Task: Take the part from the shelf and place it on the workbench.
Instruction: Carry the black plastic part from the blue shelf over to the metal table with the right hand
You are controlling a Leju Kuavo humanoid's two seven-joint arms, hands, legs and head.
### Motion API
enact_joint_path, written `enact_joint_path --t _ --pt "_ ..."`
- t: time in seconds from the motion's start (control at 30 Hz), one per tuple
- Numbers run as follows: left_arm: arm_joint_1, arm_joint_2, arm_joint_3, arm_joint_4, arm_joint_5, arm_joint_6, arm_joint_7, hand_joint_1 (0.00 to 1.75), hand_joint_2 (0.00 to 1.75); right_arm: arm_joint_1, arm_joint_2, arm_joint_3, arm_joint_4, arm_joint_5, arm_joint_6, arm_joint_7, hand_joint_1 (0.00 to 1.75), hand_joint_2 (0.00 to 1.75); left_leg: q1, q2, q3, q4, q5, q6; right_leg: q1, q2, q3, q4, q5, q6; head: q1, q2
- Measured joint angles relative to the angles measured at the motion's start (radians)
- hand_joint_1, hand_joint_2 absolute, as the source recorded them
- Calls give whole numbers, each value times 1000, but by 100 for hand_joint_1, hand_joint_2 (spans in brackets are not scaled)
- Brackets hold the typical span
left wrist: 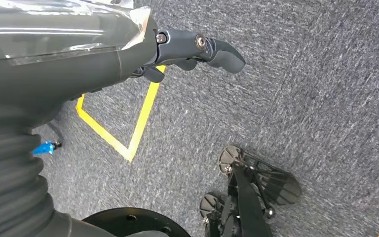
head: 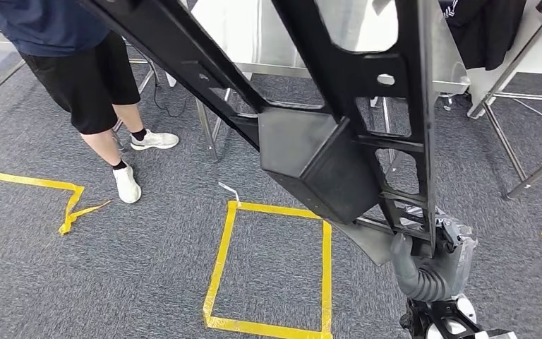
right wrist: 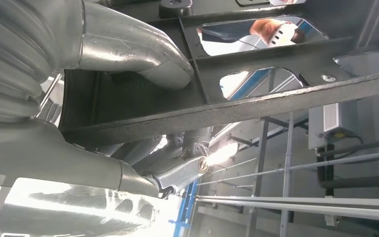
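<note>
A large black frame part (head: pixel 317 152) with a boxy middle section slants across the head view, high above the carpet. My right hand (head: pixel 434 247) grips its lower end at the bottom right. The right wrist view shows that hand (right wrist: pixel 123 47) wrapped around a bar of the part (right wrist: pixel 256 103), thumb on one side and fingers on the other. My left hand (left wrist: pixel 177 49) hangs over the carpet with its dark fingers (left wrist: pixel 219 52) loosely extended, holding nothing. A metal workbench (head: pixel 282 67) stands beyond the part at the back.
A person (head: pixel 77 63) in dark shorts and white shoes stands at the back left. A yellow tape square (head: pixel 272 268) marks the grey carpet ahead of me. A second metal table's legs (head: pixel 508 134) stand at the right. More yellow tape (head: pixel 70 201) lies at the left.
</note>
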Motion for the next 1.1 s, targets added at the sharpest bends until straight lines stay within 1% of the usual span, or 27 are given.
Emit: enact_joint_path --t 0.03,0.1,0.17,0.2,0.23,0.3,0.33,0.37,0.4,0.43,0.47,0.5,0.53,0.57,0.6,0.67,0.7,0.73,0.8,0.83,0.87,0.9,0.97,1.0,1.03,1.07,1.1 --pt "0 0 0 0 0 0 0 0 175 0 1 0 0 1 0 0 175 175 -2 -2 -2 3 -3 -5 0 2 11 -24 8 -8 0 0" --pt "2 0 0 0 0 2 3 0 175 0 2 -1 0 2 0 0 175 175 -2 -3 -3 3 -5 -13 1 2 14 -29 10 -32 -1 0" --pt "3 0 0 0 0 3 7 0 175 -1 4 -2 0 4 0 0 175 175 1 6 -9 21 -17 -22 -3 1 18 -31 11 -46 -3 0" --pt "2 0 0 0 0 4 8 0 175 -1 6 -2 0 4 0 0 175 175 3 13 -23 53 -36 -27 -6 -1 21 -32 11 -52 -4 0" --pt "2 0 0 0 0 4 9 0 175 -1 7 -3 0 4 0 0 175 175 5 21 -48 105 -63 -32 -7 -2 23 -32 9 -57 -6 0" --pt "2 -1 0 0 -1 4 10 0 175 -1 8 -3 0 5 0 0 175 175 11 28 -118 236 -117 -40 -6 -6 27 -32 5 -63 -8 0" --pt "3 -1 0 0 -1 4 11 0 175 -1 9 -3 0 5 0 0 175 175 13 30 -144 279 -126 -42 -6 -7 28 -32 3 -64 -8 0" --pt "3 -2 0 0 -1 4 11 0 175 -1 9 -3 0 6 0 0 175 175 15 31 -155 289 -116 -43 -6 -8 30 -32 1 -65 -8 0" --pt "4 -2 0 0 -1 4 12 0 175 -1 10 -3 0 6 0 0 175 175 16 33 -144 257 -87 -43 -7 -8 34 -32 -1 -64 -9 0" --pt "4 -2 0 0 -1 4 12 0 175 -1 11 -3 0 6 0 0 175 175 18 36 -115 194 -48 -42 -8 -8 38 -32 -5 -62 -9 0" --pt "3 -2 0 0 -2 5 12 0 175 -2 12 -3 0 6 0 0 175 175 17 41 -80 123 -19 -41 -7 -8 43 -32 -9 -57 -9 0" --pt "2 -2 -1 0 -2 5 12 0 175 -2 13 -4 0 7 0 0 175 175 16 44 -51 65 0 -38 -5 -8 47 -32 -14 -52 -9 0" --pt "1 -2 -1 0 -2 5 12 0 175 -3 14 -4 0 7 0 0 175 175 13 47 -33 31 6 -34 -3 -8 49 -33 -17 -46 -8 0" --pt "1 -2 -1 0 -2 5 12 0 175 -3 14 -4 0 8 0 0 175 175 9 47 -28 19 1 -30 -1 -9 50 -35 -20 -39 -8 0" --pt "1 -2 -1 0 -3 5 12 0 175 -4 14 -4 0 8 0 0 175 175 5 44 -28 17 -2 -24 0 -10 52 -39 -22 -33 -8 0" --pt "2 -2 -1 0 -3 5 12 0 175 -4 14 -4 -1 9 0 0 175 175 6 38 -16 6 -2 -8 -2 -12 54 -35 -28 -22 -8 0" --pt "2 -3 -1 0 -3 5 12 0 175 -5 14 -4 -1 9 0 0 175 175 8 37 -6 0 -3 -1 -1 -12 43 -9 -40 -21 -6 0" --pt "2 -3 -1 0 -3 5 12 0 175 -6 14 -5 -1 9 0 0 175 175 9 36 3 -5 -4 7 1 -11 19 39 -57 -23 -4 0" --pt "1 -4 -1 0 -3 5 12 0 175 -5 13 -9 0 8 0 0 175 175 4 33 14 -7 -13 17 3 -7 -64 177 -96 -31 -1 0" --pt "1 -4 -1 0 -3 5 12 0 175 -4 13 -11 1 9 0 0 175 175 1 30 19 -6 -19 20 4 -6 -103 231 -104 -31 0 0" --pt "2 -5 -1 0 -3 6 13 0 175 -2 13 -14 2 9 0 0 175 175 -1 26 26 -6 -26 21 5 -5 -127 251 -96 -28 0 0" --pt "3 -5 -1 0 -3 8 13 0 175 -2 13 -16 2 10 1 0 175 175 -4 23 35 -6 -33 22 6 -5 -130 228 -71 -21 0 0" --pt "4 -6 -1 0 -3 12 14 0 175 -2 13 -18 3 10 3 0 175 175 -6 17 56 -6 -50 20 9 -4 -86 94 7 -11 1 0" --pt "4 -6 -1 0 -3 13 15 0 175 -2 13 -18 3 10 4 0 175 175 -9 15 63 -6 -60 16 12 -4 -58 30 35 -14 1 0" --pt "3 -6 -1 0 -3 14 15 0 175 -3 13 -18 3 10 5 0 175 175 -10 14 68 -6 -70 12 15 -3 -38 -12 49 -22 1 0" --pt "3 -7 -1 0 -3 14 15 0 175 -4 13 -18 3 10 5 0 175 175 -11 13 71 -7 -79 7 18 -2 -27 -30 50 -34 0 0" --pt "2 -7 -1 0 -3 14 15 0 175 -5 13 -18 4 11 5 0 175 175 -12 13 75 -9 -87 1 22 -1 -21 -31 42 -45 0 0"
